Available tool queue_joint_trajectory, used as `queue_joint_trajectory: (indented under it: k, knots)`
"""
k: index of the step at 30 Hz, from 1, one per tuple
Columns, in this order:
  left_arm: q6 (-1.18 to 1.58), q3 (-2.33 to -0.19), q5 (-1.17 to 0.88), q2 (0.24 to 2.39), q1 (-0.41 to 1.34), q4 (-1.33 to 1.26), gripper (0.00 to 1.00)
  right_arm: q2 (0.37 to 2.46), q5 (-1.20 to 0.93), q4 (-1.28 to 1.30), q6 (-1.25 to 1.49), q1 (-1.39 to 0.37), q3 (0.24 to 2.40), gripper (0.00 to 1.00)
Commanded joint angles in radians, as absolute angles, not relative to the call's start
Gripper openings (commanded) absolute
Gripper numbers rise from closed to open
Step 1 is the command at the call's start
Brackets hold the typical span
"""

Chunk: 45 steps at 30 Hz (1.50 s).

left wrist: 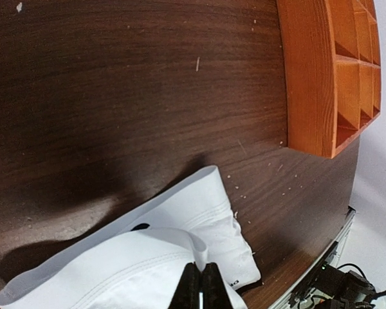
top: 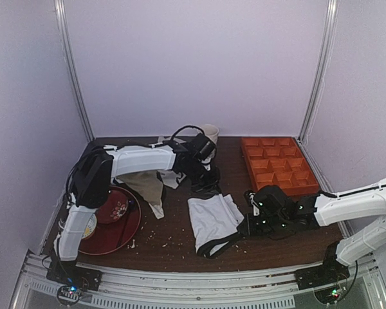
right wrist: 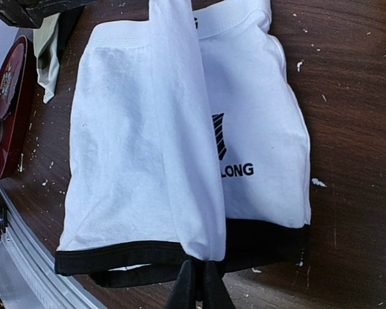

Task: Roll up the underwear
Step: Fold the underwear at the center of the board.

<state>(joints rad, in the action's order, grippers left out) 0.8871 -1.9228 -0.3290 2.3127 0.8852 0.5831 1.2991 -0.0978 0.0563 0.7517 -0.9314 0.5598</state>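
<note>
the underwear (top: 212, 219) lies mid-counter (top: 167, 241), near the orange tray (top: 314, 175). your right gripper (right wrist: 196, 286) is clamped on a raised fold at the black hem. your left gripper (left wrist: 201, 286) pinches the white waistband end, likely to keep that ridge taut for folding over before rolling.

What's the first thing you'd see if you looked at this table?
The white underwear with black hems lies mid-table, pinched by both the left gripper and the right gripper. Next comes the bright orange tray of compartments at the far right. A dark red plate sits at the near left.
</note>
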Motion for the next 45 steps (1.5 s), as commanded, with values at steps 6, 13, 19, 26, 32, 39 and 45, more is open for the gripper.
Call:
queue_joint_trajectory:
  k: [6,13,19,26,32,39,45]
  knots:
    - [0.890,-1.957,-0.329,2.346,0.887,0.538,0.00,1.322,-0.101,0.065,0.730,-0.921,0.543,0.00]
    - [0.889,-1.968,-0.325,2.353,0.887,0.526,0.00,1.315,-0.089,0.067,0.735,-0.916,0.537,0.00]
    - [0.896,-1.981,-0.331,2.365,0.887,0.522,0.00,1.299,-0.072,0.084,0.735,-0.911,0.534,0.00]
    - [0.896,-1.995,-0.333,2.375,0.887,0.521,0.00,1.290,-0.064,0.091,0.733,-0.898,0.531,0.00]
    - [0.902,-2.002,-0.348,2.395,0.887,0.504,0.00,1.304,-0.038,0.098,0.741,-0.894,0.532,0.00]
    - [0.906,-2.005,-0.392,2.409,0.887,0.448,0.14,1.293,0.018,0.126,0.751,-0.894,0.541,0.03]
    - [0.897,-2.005,-0.414,2.388,0.887,0.416,0.45,1.261,0.074,0.171,0.770,-0.893,0.547,0.22]
